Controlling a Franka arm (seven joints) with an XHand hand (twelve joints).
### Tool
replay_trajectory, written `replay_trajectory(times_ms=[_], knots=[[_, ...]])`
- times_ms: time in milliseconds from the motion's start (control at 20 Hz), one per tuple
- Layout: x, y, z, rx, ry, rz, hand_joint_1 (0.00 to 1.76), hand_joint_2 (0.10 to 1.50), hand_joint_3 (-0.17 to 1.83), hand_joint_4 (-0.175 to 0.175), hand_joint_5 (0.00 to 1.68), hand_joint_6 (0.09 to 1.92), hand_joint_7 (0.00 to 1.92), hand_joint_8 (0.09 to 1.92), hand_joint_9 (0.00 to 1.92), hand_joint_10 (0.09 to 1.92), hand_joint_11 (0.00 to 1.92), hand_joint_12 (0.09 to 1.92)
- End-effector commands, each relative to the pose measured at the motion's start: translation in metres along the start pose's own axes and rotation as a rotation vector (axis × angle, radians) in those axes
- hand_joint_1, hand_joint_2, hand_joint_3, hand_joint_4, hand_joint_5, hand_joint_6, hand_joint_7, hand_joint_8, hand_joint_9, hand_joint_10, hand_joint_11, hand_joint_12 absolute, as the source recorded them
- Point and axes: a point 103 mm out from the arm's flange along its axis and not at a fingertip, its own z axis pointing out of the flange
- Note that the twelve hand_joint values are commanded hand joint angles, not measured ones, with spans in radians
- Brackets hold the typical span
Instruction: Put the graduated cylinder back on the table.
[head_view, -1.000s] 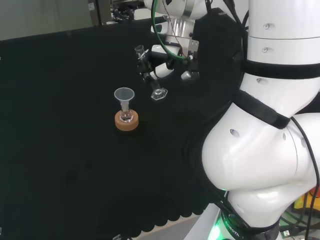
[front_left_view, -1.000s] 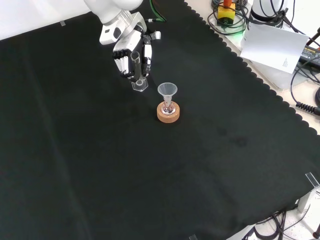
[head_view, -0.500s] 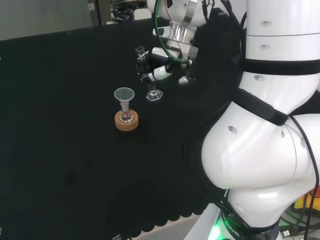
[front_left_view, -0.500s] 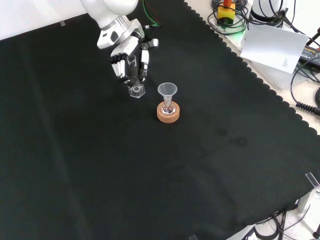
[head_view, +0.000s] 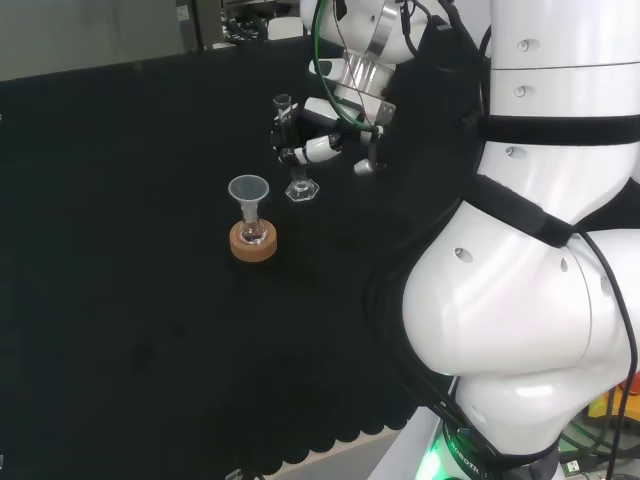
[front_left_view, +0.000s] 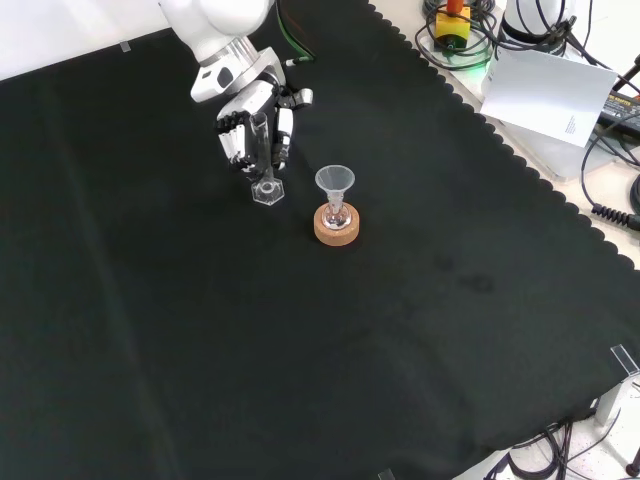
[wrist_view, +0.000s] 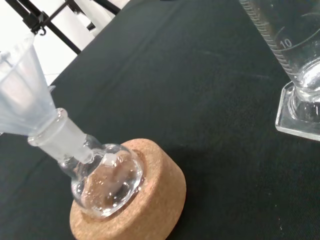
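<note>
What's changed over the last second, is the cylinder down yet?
The hand, shut on the graduated cylinder, swung it from tilted to upright and lowered it leftward in the head view; its base is still above the cloth. The flask with funnel on its cork ring stayed put.

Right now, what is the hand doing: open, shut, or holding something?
Hand: shut on the graduated cylinder, fingers curled round its tube; the cylinder stands upright with its base above the cloth.
</note>
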Motion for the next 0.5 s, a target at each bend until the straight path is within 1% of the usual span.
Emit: replay_trajectory(times_ms=[50, 500], knots=[[-0.0062, 0.0005, 0.008, -0.034, 0.019, 0.0, 1.13, 1.16, 0.0, -0.152, 0.91, 1.13, 1.07, 0.57, 1.39, 0.09, 1.15, 0.79], [-0.0113, 0.0001, 0.0138, -0.049, 0.03, 0.01, 1.13, 1.16, 0.0, -0.158, 0.91, 1.13, 1.07, 0.56, 1.38, 0.09, 1.15, 0.78]])
